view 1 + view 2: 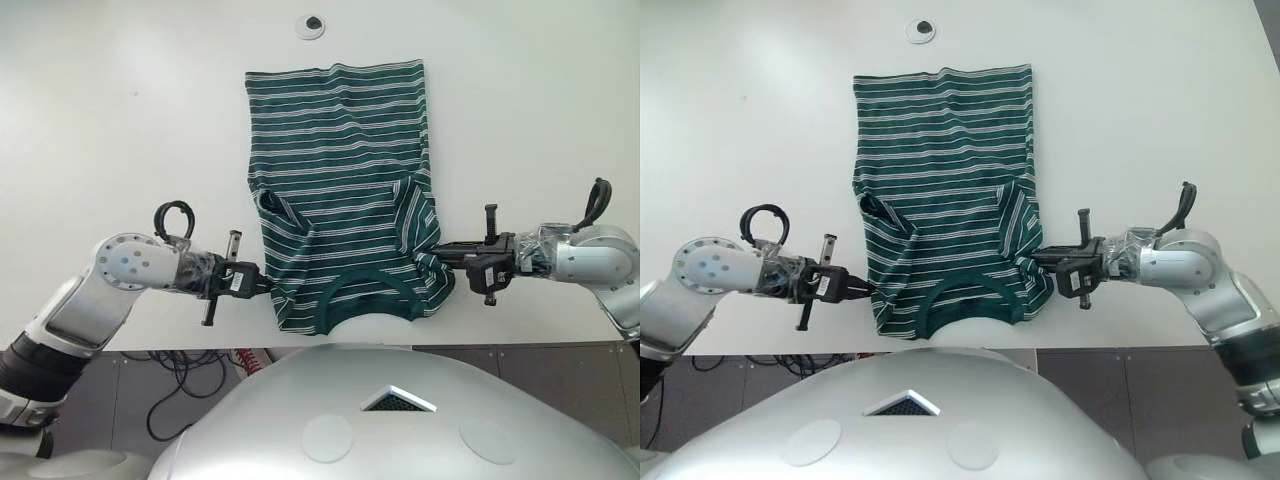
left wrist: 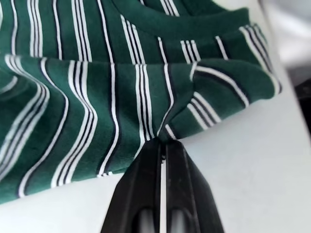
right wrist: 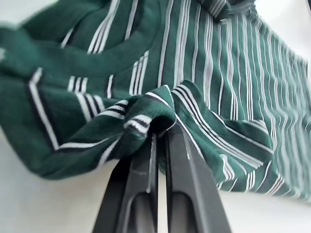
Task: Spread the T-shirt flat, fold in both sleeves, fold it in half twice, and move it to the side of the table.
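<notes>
Two hands (image 1: 268,286) (image 1: 428,251), tips in T-shirt (image 1: 340,170) folds

T-shirt (image 1: 340,170): dark green, banded with clusters of thin white stripes, near-black lines running between them. Its neckband (image 2: 184,24): solid green. White table (image 1: 120,120), plain surface. Black fingers on left gripper (image 1: 268,284) and right gripper (image 1: 432,252). Small disc (image 1: 312,26): white rim, dark centre.

Wide table (image 1: 120,120) surface lies to my left and right of the T-shirt (image 1: 340,160); I can pass there. Obstacle: small round disc (image 1: 311,26) just beyond the far hem.
</notes>
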You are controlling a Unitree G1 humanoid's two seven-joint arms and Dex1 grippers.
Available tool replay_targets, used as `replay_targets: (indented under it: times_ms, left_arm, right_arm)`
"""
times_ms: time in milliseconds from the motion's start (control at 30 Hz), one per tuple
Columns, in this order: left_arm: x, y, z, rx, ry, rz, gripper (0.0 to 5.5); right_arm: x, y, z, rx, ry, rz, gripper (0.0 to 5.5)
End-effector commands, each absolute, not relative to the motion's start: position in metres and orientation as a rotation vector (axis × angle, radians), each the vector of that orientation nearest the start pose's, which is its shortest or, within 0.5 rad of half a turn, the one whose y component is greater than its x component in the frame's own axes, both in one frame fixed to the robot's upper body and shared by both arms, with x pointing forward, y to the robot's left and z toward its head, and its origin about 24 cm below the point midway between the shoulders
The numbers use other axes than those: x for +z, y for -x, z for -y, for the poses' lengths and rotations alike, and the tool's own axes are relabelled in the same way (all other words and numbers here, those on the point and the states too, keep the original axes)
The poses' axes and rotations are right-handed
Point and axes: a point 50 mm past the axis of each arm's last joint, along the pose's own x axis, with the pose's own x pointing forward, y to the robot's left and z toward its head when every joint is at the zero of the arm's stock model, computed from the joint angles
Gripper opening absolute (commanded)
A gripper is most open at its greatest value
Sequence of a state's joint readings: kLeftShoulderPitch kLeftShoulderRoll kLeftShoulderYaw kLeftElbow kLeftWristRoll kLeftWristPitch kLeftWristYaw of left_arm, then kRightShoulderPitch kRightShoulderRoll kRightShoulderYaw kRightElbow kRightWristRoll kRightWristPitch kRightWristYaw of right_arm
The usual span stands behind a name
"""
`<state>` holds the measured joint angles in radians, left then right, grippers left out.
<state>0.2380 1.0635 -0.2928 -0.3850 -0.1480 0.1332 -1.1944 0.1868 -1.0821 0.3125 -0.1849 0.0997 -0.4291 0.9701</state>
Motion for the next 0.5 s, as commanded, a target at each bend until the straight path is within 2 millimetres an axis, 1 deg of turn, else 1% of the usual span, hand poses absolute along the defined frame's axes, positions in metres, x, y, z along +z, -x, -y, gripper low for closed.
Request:
replay_targets:
  times_ms: [33,67,100,133,200,300,367,433,500]
  left_arm:
    - [0.057,-0.144,-0.218,-1.495,-0.513,-0.784,0.04]
    - [0.059,-0.146,-0.216,-1.481,-0.499,-0.77,0.04]
    - [0.061,-0.15,-0.216,-1.457,-0.48,-0.754,0.04]
    - [0.063,-0.154,-0.215,-1.428,-0.459,-0.736,0.04]
    - [0.071,-0.168,-0.217,-1.355,-0.413,-0.683,0.04]
    - [0.089,-0.203,-0.224,-1.201,-0.332,-0.553,0.04]
    - [0.102,-0.233,-0.226,-1.097,-0.267,-0.446,0.04]
    - [0.113,-0.257,-0.223,-1.035,-0.189,-0.369,0.04]
    - [0.122,-0.277,-0.218,-0.998,-0.127,-0.325,0.04]
  right_arm:
    - [0.07,-0.151,0.22,1.521,0.773,-0.372,0.0]
    - [0.07,-0.15,0.221,1.521,0.764,-0.388,0.0]
    - [0.071,-0.153,0.221,1.482,0.718,-0.4,0.0]
    - [0.074,-0.159,0.22,1.42,0.653,-0.408,0.0]
    - [0.08,-0.178,0.219,1.273,0.493,-0.416,0.0]
    - [0.089,-0.204,0.212,1.147,0.275,-0.39,0.0]
    - [0.094,-0.224,0.207,1.076,0.153,-0.367,0.0]
    - [0.097,-0.244,0.203,1.02,0.061,-0.351,0.0]
    - [0.103,-0.266,0.2,0.975,-0.017,-0.329,0.0]
